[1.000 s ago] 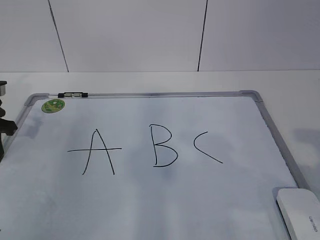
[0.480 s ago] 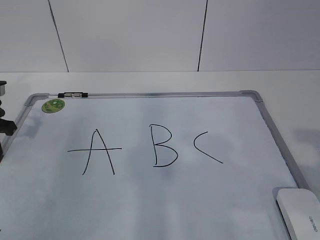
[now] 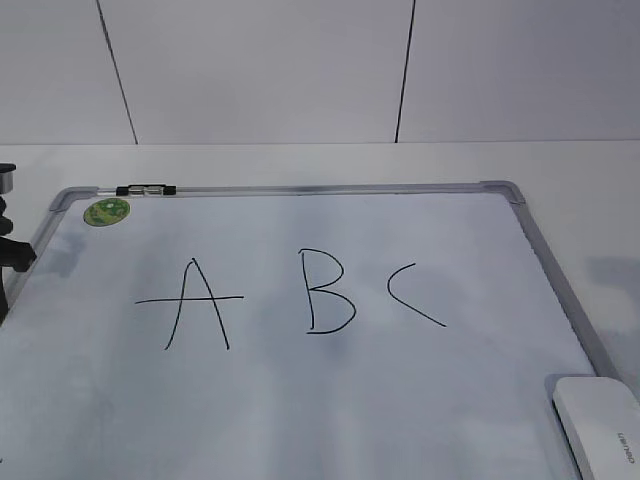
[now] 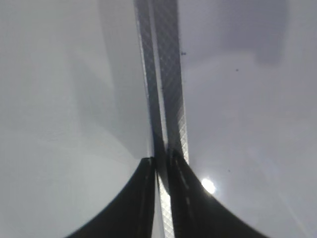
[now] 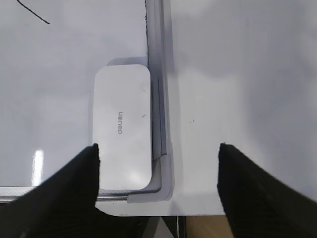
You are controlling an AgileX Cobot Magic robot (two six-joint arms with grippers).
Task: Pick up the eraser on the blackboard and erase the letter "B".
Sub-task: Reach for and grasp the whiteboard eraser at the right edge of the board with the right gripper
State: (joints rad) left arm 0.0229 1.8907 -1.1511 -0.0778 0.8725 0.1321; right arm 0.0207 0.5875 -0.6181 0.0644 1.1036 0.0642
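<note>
The blackboard [image 3: 300, 400] is a white board with a grey frame, lying flat with "A", "B" and "C" drawn on it. The letter "B" [image 3: 328, 292] is whole, in the middle. The eraser [image 3: 603, 428] is a white block lying at the board's near right corner. In the right wrist view the eraser [image 5: 122, 126] lies against the frame. My right gripper [image 5: 158, 148] is open and empty above that corner, its left finger at the eraser's left edge. My left gripper [image 4: 161, 161] is shut and empty over the board's left frame strip [image 4: 168, 74].
A black-and-clear marker [image 3: 145, 189] lies on the board's far frame beside a round green sticker [image 3: 105, 211]. Part of the left arm [image 3: 10, 255] shows at the far left edge. The table's near edge [image 5: 198, 216] runs just past the board's corner cap [image 5: 166, 173].
</note>
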